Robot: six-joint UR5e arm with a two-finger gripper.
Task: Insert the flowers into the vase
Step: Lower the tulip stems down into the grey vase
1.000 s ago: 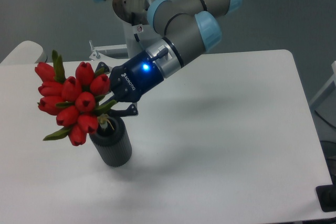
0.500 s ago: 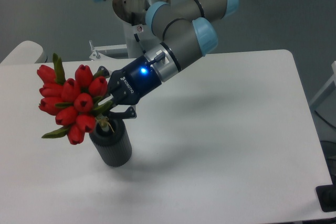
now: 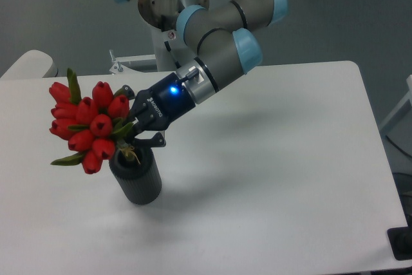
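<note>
1 bunch of flowers (image 3: 88, 125), red buds tilted left, was held over the vase (image 3: 136, 177), stems at its mouth. The gripper (image 3: 131, 129) was clamped on the stems. The vase was stood upright on the table (image 3: 277, 159).

Flowers (image 3: 87, 127) hide stems and vase (image 3: 137, 178) mouth's left rim.

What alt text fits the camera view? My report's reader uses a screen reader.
A robot arm's claw grips a bunch of red flowers by the stems, their lower ends at the mouth of a small dark vase. The bunch leans left, and the vase stands upright on a white table.
</note>
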